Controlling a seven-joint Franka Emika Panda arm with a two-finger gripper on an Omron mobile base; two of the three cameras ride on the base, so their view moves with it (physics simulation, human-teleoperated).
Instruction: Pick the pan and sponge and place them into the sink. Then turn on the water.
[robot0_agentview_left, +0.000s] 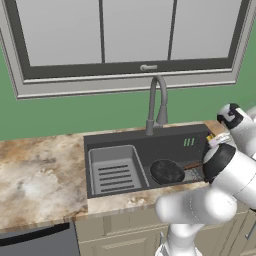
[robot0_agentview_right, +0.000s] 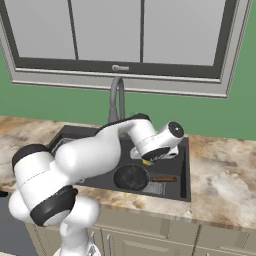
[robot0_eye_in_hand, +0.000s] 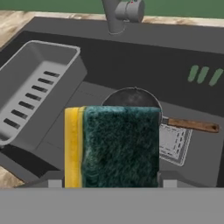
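Left base view: looks forward and down from behind the arm's left; the wide dark charcoal rectangular sink (robot0_agentview_left: 145, 145) sits mid-frame, the marbled brown stone counter (robot0_agentview_left: 40, 175) stretching to the left edge.
Right base view: looks forward and down from behind the arm's right, facing the same window wall; the counter runs out to the right edge.
Hand view: close above the basin, tilted down into it toward the far rim.
Shared: all three show the sink, the grey gooseneck faucet (robot0_agentview_left: 156, 102), the grey ribbed rack insert (robot0_eye_in_hand: 30, 92) and the small round black frying pan (robot0_agentview_right: 131, 177).
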